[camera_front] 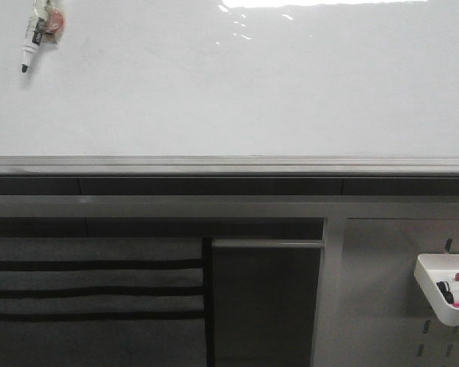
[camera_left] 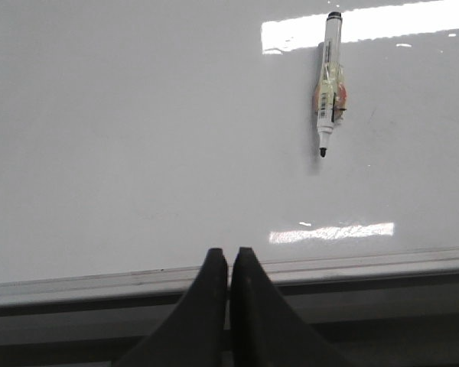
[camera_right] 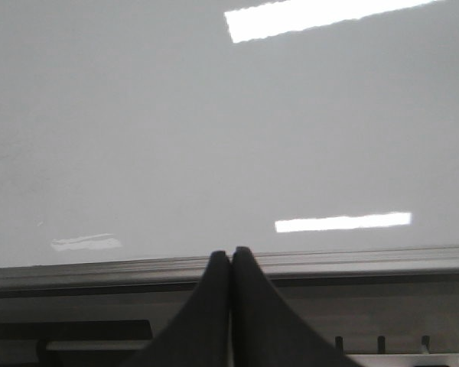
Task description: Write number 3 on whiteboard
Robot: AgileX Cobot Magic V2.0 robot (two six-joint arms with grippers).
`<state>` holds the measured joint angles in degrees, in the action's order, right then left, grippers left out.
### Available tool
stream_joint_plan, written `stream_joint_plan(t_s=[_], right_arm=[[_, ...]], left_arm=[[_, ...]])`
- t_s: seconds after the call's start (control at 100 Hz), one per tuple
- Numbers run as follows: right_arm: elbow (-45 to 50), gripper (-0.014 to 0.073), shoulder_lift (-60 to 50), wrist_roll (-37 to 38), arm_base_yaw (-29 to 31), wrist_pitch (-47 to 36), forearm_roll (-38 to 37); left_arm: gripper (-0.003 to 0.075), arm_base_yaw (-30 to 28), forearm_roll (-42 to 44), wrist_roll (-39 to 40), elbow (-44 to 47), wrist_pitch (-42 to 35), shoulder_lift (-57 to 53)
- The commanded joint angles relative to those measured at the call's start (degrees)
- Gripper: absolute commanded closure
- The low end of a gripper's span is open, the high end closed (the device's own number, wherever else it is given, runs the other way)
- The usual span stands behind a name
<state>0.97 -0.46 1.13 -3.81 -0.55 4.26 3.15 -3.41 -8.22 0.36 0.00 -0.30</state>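
Front view: one whiteboard [camera_front: 229, 84] bears no digit; one marker [camera_front: 35, 38] clings near its upper left corner, and one white tray [camera_front: 432, 287] holds pens. Left wrist view: left tool [camera_left: 229, 260] pressed together, empty. Right wrist view: right tool [camera_right: 230, 261] likewise closed.

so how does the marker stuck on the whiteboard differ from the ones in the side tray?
The white black-tipped marker hangs on the glossy whiteboard, upper left, uncapped tip down. The tray markers lie bunched in the white plastic tray on the grey perforated panel, lower right, showing red, black and magenta ends. Neither is held by a tool.
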Motion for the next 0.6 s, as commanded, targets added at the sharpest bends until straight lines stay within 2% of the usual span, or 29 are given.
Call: stream_joint_plan(t_s=[0.0,0.2,0.29,0.48,0.59], right_arm=[[0.97,0.0668,-1.18,-1.13,0.41,-4.78,-3.21],[-3.78,0.0668,-1.18,-1.13,0.41,-3.53,-4.26],[-8.23,0.0668,-1.18,-1.13,0.41,0.55,-4.26],[-19.88,0.0668,3.02,-1.13,0.41,15.93,-4.26],[-25.47,0.0668,8.42,-1.13,0.41,19.58,-4.26]], left_arm=[[0.0738,0.35,-1.92,0.71,0.03,-7.21,-1.83],[0.0738,0.35,-5.71,0.71,-5.15,-6.23,-1.83],[0.0738,0.35,-6.24,0.71,-10.17,-0.87,-1.6],[0.0738,0.35,-5.27,0.71,-23.85,12.31,4.12],[0.0738,0.35,-1.64,0.71,-30.21,19.4,9.72]])
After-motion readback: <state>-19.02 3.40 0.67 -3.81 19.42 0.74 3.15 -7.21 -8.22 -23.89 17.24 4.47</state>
